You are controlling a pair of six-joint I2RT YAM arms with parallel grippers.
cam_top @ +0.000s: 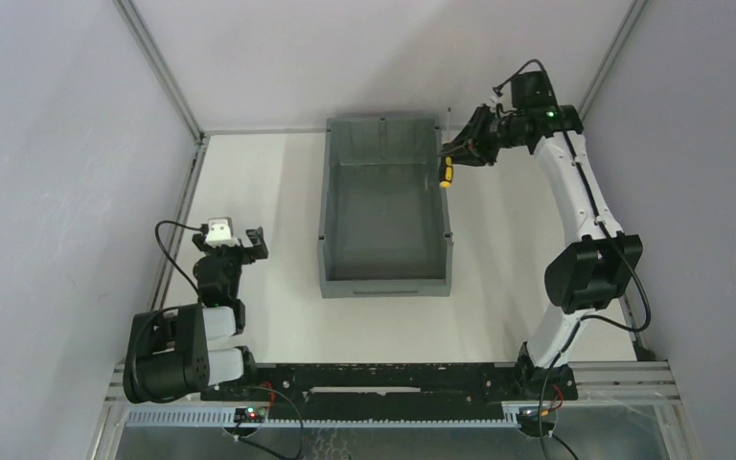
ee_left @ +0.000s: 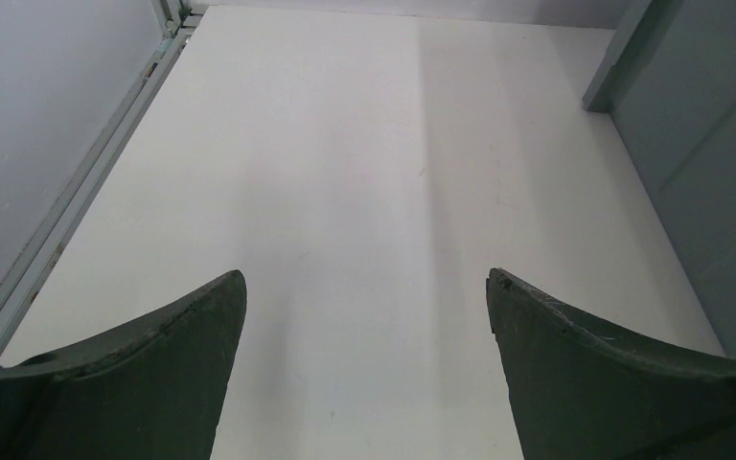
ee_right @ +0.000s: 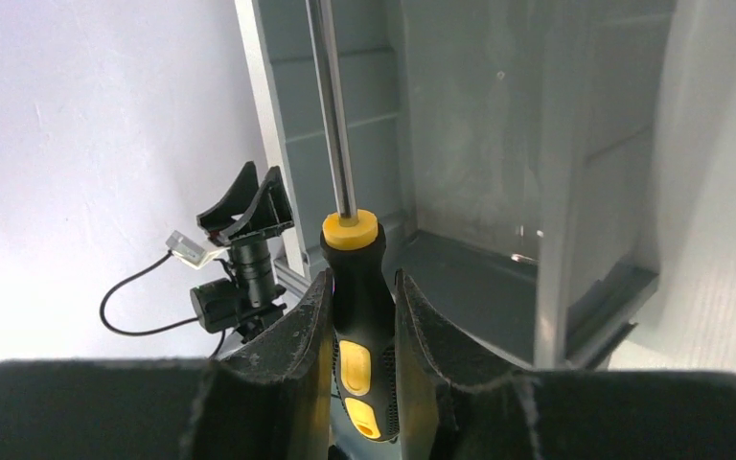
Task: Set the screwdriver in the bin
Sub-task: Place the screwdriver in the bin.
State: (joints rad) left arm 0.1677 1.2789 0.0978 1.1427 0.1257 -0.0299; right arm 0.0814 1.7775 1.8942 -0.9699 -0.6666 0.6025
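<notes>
Your right gripper (ee_right: 362, 286) pinches the screwdriver (cam_top: 447, 173) by its handle, with the shaft at 12 o'clock in the wrist view. The tool hangs at the bin's (cam_top: 383, 286) right rim, about 2 o'clock from its middle. Your left gripper (ee_left: 364, 280) is spread wide, at the bin's 9 o'clock.

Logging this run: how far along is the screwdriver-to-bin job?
Done: the pickup. The right gripper is shut on the screwdriver by its handle.
In hand: the carry. The screwdriver sits at the right rim of the bin, near the far corner, not clearly inside.
Left: shift over the interior, which shows nothing in it, and release.
The left gripper is open over the table.
</notes>
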